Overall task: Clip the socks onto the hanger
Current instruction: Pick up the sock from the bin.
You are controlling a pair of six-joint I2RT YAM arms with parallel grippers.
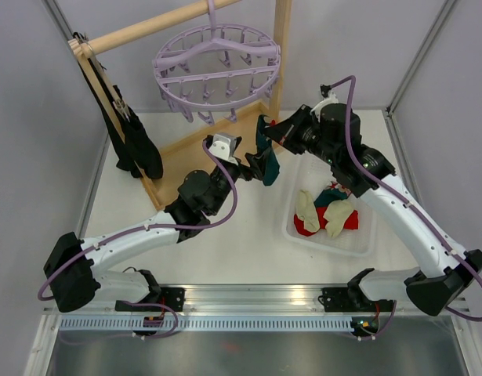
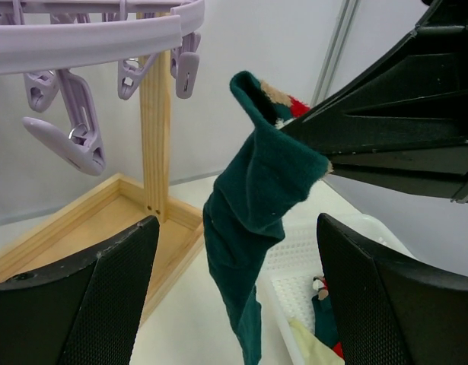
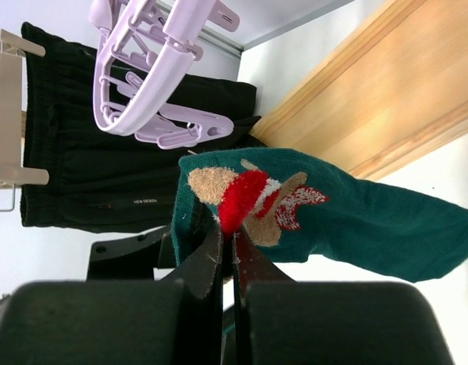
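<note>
Nearest the arm bases, on the white counter (image 1: pixel 241 247), sits a white bin (image 1: pixel 364 244) holding the socks not yet dealt with: a cream one (image 1: pixel 306 210), a red one (image 1: pixel 344 221) and some teal fabric beside them; how many there are in all cannot be told.

Above and beyond the bin, the right hand (image 3: pixel 227 239) is pinched tight on the cuff of a dark teal sock (image 2: pixel 249 205), right at its red-and-tan embroidered patch; the rest of the sock hangs free in the air, clear of the counter. The left hand (image 2: pixel 235 222) faces it with its fingers (image 2: pixel 104 289) spread wide, one on each side of the dangling sock; they grip nothing, and from the wrist view they seem not to touch the fabric.

Farther back hangs the lavender hanger (image 2: pixel 81 44) from the wooden rack (image 1: pixel 283 47), with its small clips (image 2: pixel 74 125) dangling below the ring; every clip that shows is bare. A long black cloth (image 1: pixel 135 149) hangs at the rack's left end.

So the task looks barely begun — no sock is clipped yet; the first is lifted and presented below and beside the hanger, short of any clip. Left to do, by my reckoning: bring this cuff to a clip, open the clip, seat the fabric — then repeat for the socks in the bin.
</note>
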